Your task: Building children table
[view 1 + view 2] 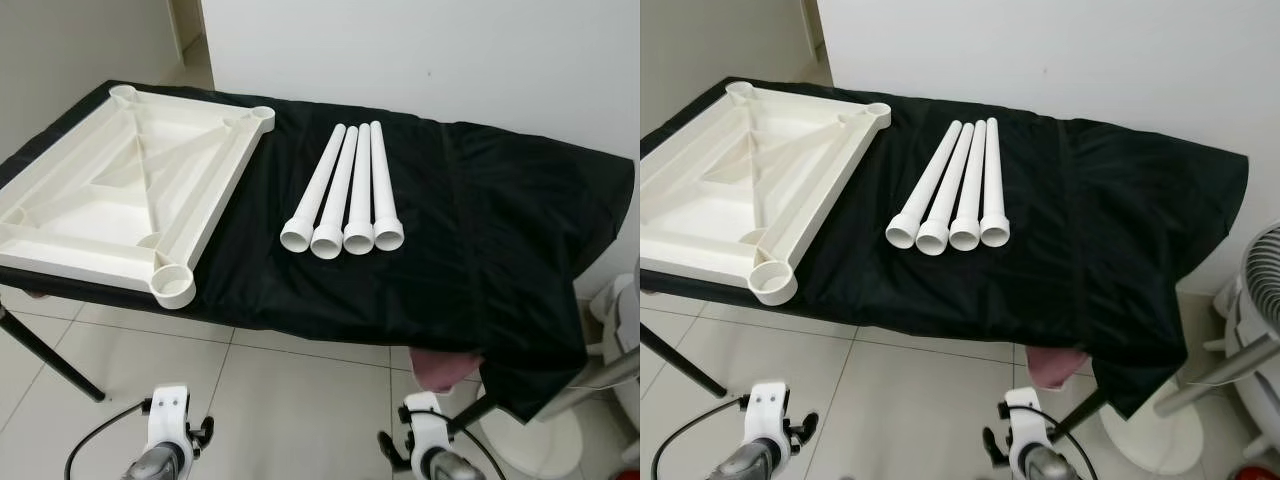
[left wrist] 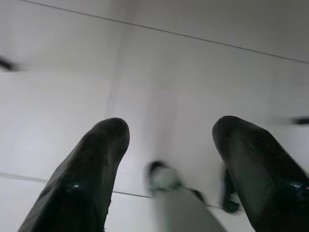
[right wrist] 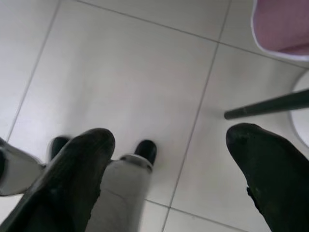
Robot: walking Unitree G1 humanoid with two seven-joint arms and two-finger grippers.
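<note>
Head views: folding table draped in black cloth (image 1: 470, 230). On its left part, white plastic tabletop (image 1: 120, 190), lying underside up, round leg sockets at the corners. Right of it, near the middle, four white table legs (image 1: 345, 190) side by side, touching, flared ends toward the near edge. Both arms hang low over the tiled floor (image 1: 280, 400).

Left wrist view: left gripper (image 2: 169, 140), fingers spread apart, holding nothing, above floor tiles.

Right wrist view: right gripper (image 3: 169, 140), fingers spread apart, holding nothing, above floor tiles.
</note>
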